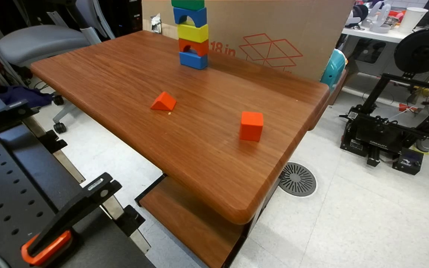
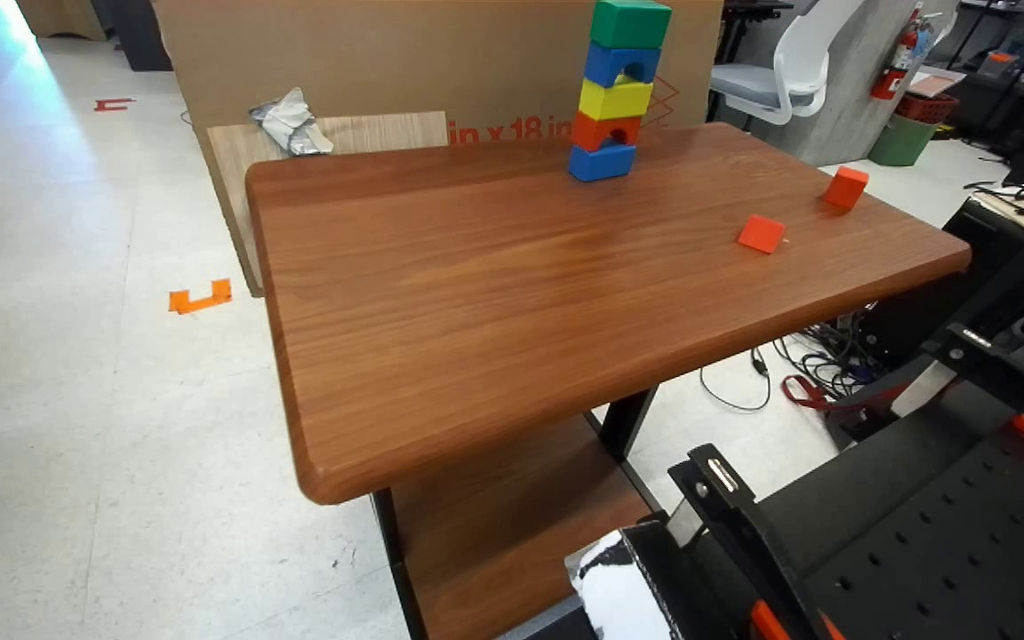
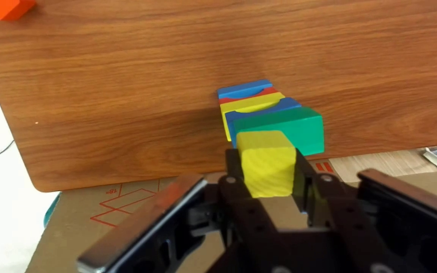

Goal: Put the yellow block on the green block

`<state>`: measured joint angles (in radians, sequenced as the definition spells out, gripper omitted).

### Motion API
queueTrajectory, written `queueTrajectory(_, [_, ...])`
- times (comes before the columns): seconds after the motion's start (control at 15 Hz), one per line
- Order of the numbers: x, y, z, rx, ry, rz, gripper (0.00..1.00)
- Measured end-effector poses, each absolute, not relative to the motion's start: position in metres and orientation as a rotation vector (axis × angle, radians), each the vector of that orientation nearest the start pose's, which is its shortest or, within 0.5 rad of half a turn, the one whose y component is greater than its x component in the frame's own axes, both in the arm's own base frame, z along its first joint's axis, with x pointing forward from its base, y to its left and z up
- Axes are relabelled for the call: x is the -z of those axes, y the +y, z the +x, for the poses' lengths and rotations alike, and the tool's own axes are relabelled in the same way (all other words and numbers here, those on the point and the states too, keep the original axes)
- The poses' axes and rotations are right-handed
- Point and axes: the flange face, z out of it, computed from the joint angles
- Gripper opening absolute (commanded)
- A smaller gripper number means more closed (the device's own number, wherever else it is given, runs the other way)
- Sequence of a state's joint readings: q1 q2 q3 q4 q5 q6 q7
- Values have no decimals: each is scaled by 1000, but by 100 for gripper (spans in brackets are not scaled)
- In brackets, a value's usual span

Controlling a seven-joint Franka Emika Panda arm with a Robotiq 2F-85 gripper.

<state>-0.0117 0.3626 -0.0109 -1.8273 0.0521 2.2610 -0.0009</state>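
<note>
Yellow block (image 3: 267, 167), clamped in the tool (image 3: 268, 168), apparently awaits placing: centre over the green block (image 3: 292, 127), wrist-view one o'clock, then lower.

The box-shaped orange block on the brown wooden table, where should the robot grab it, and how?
Probably best from straight above, pinching two opposite upright sides of the box-shaped orange block. Its visible sides look flat and straight, and no other block touches it. The black gripper would first have to release the small yellow cube.
</note>
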Motion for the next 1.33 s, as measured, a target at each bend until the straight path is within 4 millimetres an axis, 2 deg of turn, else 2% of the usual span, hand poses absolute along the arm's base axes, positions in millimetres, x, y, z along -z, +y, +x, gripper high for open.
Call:
queueTrajectory(0.67, [-331, -2, 657, 36, 25, -3125, 8])
queueTrajectory(0.73, [-330, -1, 658, 28, 23, -3126, 24])
queueTrajectory(0.8, [-329, -1, 659, 22, 22, -3126, 58])
queueTrajectory(0.87, [-329, -1, 660, 15, 21, -3126, 58])
queueTrajectory(1.27, [-331, 3, 664, 18, 12, -3127, 99])
queueTrajectory(1.33, [-332, 2, 664, 21, 10, -3127, 100])
